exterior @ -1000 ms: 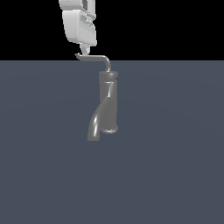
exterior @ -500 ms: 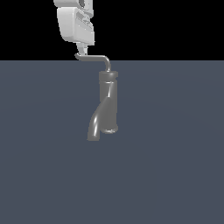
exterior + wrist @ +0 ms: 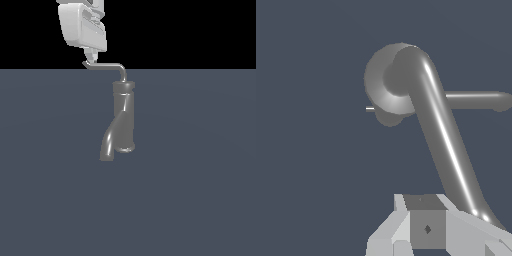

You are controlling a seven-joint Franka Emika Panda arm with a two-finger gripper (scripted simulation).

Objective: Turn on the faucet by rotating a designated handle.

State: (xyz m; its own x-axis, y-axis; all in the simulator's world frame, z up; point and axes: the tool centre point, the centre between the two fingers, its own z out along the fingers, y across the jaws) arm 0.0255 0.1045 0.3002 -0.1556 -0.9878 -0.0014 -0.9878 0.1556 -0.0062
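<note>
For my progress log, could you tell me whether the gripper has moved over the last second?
Yes. Against the unmoved faucet, the gripper has drifted toward the exterior view's left, and the handle tip has swung slightly left with it.

The faucet (image 3: 123, 117) is of grey glossy metal. Its body is an upright cylinder that stands on a dark blue-grey surface. From the lower part of the body a thick spout (image 3: 109, 144) curves downward, toward the exterior view's left. On top of the body sits the handle (image 3: 107, 66), a thin grey rod bent in an L: a short part rises from the top, then a long part runs level toward the exterior view's left and ends in a small upturned tip. In the wrist view the handle (image 3: 443, 135) appears as a long shiny rod that runs from the round top of the faucet (image 3: 385, 87).
</note>
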